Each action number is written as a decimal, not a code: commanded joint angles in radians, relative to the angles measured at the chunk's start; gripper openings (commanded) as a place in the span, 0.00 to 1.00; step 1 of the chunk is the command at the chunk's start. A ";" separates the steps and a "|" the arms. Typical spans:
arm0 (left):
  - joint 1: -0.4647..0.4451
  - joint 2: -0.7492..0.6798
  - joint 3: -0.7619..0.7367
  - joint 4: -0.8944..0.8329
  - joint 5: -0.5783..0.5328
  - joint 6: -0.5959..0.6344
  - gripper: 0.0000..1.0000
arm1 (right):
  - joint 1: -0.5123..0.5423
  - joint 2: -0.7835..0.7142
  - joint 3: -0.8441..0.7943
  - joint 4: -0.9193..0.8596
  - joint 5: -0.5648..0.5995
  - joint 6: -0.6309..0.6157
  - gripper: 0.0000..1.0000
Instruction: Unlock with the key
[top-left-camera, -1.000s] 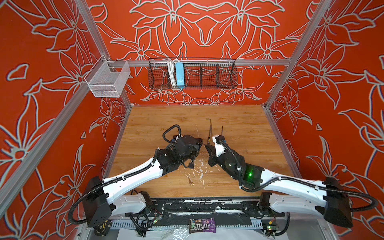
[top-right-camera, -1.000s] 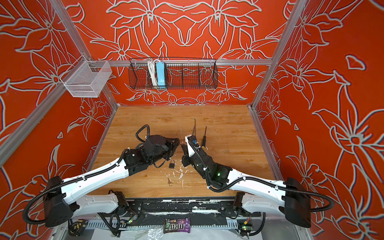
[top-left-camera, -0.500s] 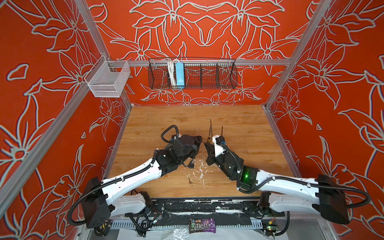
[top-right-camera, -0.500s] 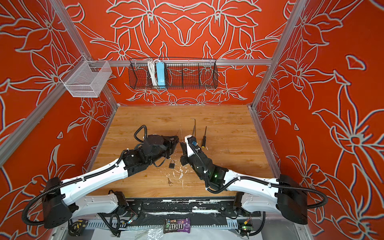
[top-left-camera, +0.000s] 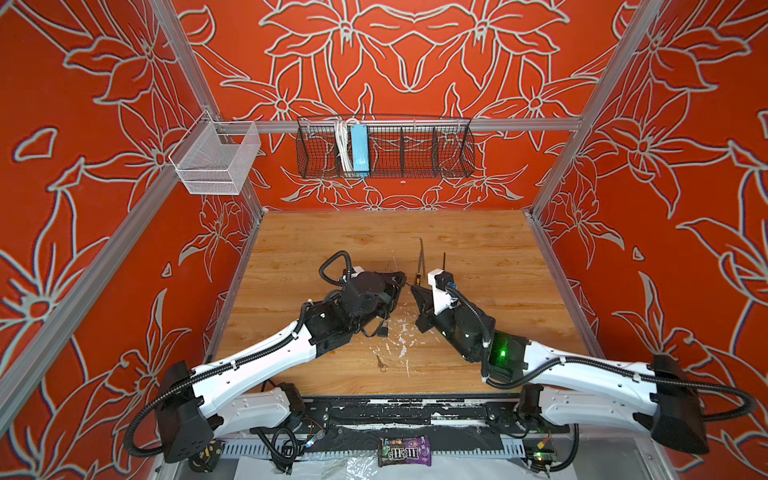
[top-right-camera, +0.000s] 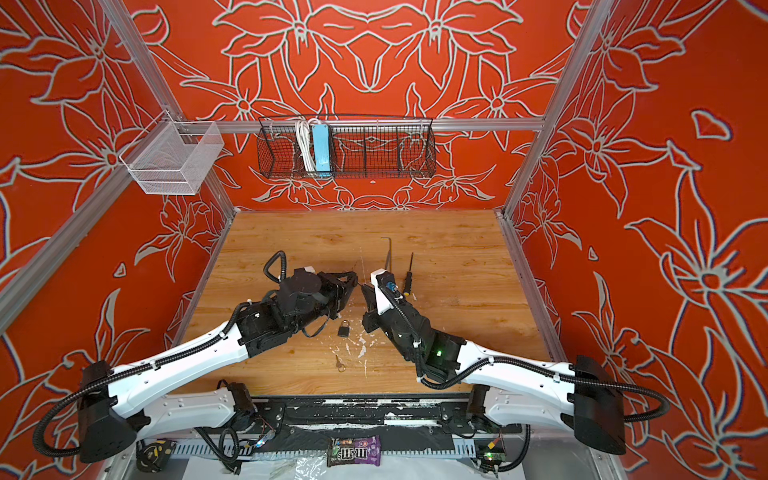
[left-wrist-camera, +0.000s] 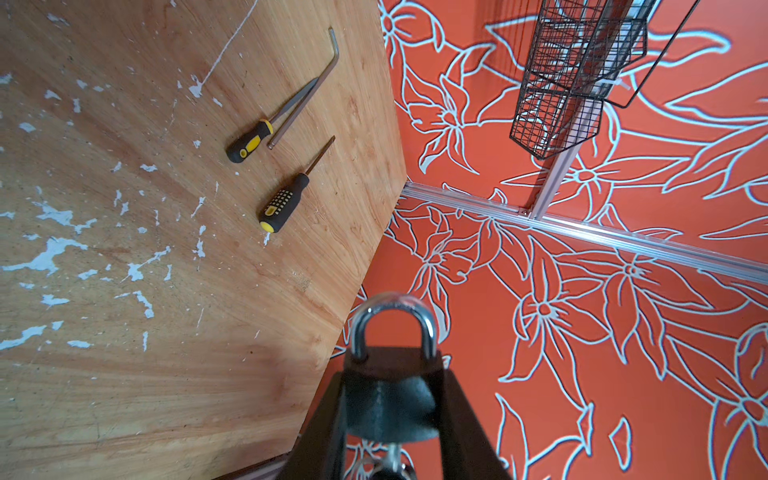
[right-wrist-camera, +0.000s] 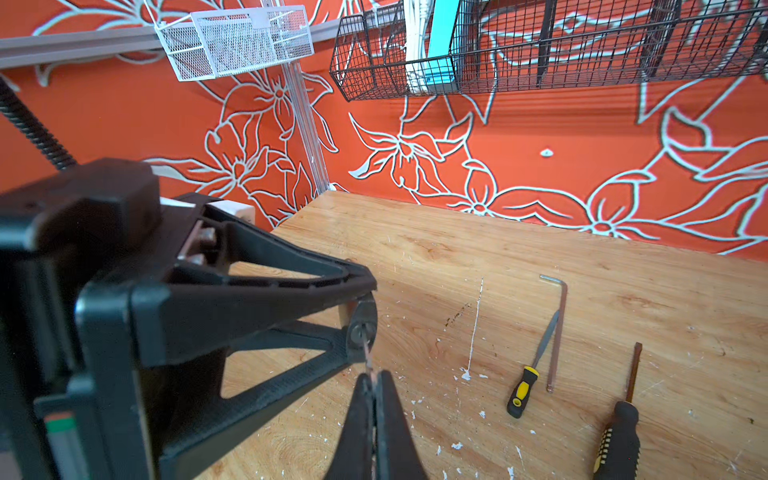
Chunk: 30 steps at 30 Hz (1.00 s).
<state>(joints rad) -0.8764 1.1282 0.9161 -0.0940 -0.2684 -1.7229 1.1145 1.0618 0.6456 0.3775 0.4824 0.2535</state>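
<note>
The black padlock with a silver shackle (left-wrist-camera: 392, 359) is clamped between the fingers of the left tool (top-left-camera: 400, 280), above the wooden bench (right-wrist-camera: 457, 257). The right tool (right-wrist-camera: 374, 380) is closed tight on a small thin metal key (right-wrist-camera: 367, 353), whose tip is set at the round keyhole facing that tool (its depth cannot be told). A second small padlock (top-right-camera: 343, 330) and a loose key (top-right-camera: 340, 364) are seen on the bench behind both tools, toward the arms' bases.
</note>
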 joint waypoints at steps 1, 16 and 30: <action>-0.004 -0.048 0.021 -0.037 -0.053 0.022 0.00 | -0.015 -0.028 0.005 -0.063 0.130 -0.007 0.00; -0.004 -0.026 0.038 -0.028 -0.048 0.022 0.00 | -0.005 -0.021 -0.003 -0.003 0.028 -0.006 0.00; -0.003 -0.009 0.042 -0.011 -0.037 0.026 0.00 | 0.013 -0.029 0.014 0.009 -0.036 -0.024 0.00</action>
<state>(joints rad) -0.8780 1.1168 0.9257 -0.1261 -0.2943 -1.7065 1.1225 1.0340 0.6445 0.3569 0.4545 0.2459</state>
